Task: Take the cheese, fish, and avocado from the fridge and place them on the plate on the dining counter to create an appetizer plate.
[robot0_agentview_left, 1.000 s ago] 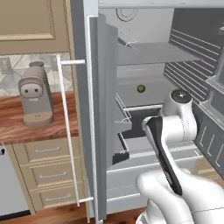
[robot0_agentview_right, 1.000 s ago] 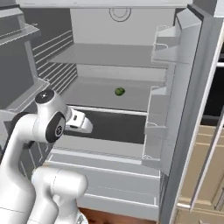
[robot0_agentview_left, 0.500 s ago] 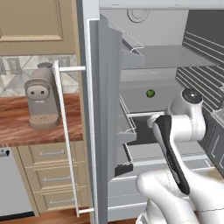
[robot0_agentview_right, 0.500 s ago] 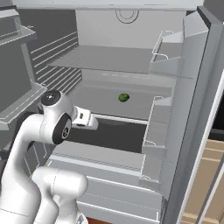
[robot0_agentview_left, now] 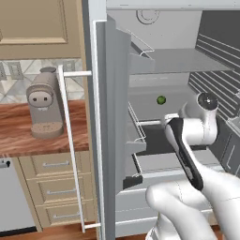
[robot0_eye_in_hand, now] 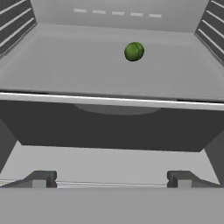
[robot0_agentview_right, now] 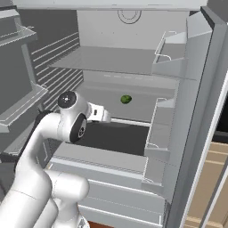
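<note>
Hand view gave you the fridge (robot0_eye_in_hand: 109, 78) interior, its doors swung wide; your gripper (robot0_eye_in_hand: 111, 179) was fully spread, holding nothing, well short of the avocado (robot0_eye_in_hand: 134, 51) lying alone toward the middle shelf's back.

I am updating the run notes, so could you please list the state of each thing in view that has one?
fridge: both doors open, interior exposed.
avocado: resting on a middle shelf toward the back, untouched.
gripper: jaws open, empty, pointed into the fridge short of the avocado.
coffee machine: upright on the wall counter.
</note>
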Motion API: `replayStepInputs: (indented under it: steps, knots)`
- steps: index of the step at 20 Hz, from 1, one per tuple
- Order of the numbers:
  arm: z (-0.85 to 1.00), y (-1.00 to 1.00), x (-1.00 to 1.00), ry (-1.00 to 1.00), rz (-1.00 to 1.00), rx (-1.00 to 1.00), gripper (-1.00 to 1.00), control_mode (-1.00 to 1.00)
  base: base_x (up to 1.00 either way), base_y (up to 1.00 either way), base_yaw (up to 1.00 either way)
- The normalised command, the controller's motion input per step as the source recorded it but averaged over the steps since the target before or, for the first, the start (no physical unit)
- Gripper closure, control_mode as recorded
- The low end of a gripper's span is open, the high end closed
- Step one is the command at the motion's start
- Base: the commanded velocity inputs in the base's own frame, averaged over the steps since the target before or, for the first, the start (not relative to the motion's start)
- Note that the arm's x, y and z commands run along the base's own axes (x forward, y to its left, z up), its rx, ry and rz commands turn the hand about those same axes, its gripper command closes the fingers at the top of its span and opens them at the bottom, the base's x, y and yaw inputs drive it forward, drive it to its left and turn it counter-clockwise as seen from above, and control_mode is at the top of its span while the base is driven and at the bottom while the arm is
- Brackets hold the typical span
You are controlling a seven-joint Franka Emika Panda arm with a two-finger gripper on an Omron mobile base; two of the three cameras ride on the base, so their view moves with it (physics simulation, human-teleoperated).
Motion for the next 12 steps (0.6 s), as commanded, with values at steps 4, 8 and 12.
replayStepInputs:
  steps: [4, 8, 12]
  knots:
    - [0.10, -0.07, 0.88, 0.00, -0.02, 0.00, -1.00, -1.00, 0.00, 0.00, 0.00]
    - [0.00, -0.09, 0.88, 0.00, -0.08, 0.00, -1.00, -1.00, 0.00, 0.00, 0.00]
    - [0.00, -0.19, 0.89, 0.00, -0.08, 0.00, -1.00, -1.00, 0.00, 0.00, 0.00]
